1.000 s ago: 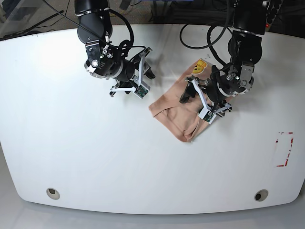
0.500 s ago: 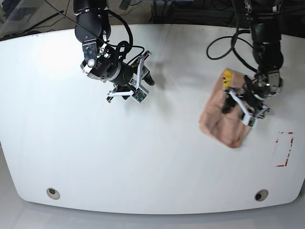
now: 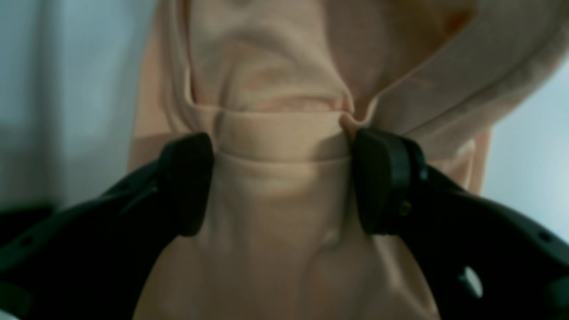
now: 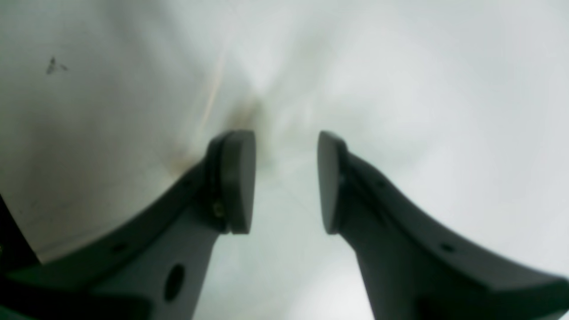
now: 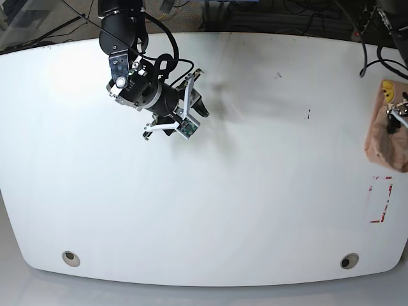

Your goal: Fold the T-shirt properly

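**Item: T-shirt, bundled, at far edge of worktop, left arm's side**

Location. The T-shirt lay as a compact peach bundle at the extreme edge of the white worktop, on the side served by the left arm, partly cut off by the base view's border.

Left gripper. Fingers stood apart with a thick fold of the cloth filling the gap between them and touching both pads; whether they pressed it firmly could not be told. The fold ran crosswise, pad to pad, the rest of the fabric spreading beyond.

Right gripper. Fingers parted a little, nothing between them, only bare worktop below. In the base view it sat well apart from the shirt, across the worktop.

Judgement. Any coming move fell to the left arm, the nearer one; the bundle looked folded already.
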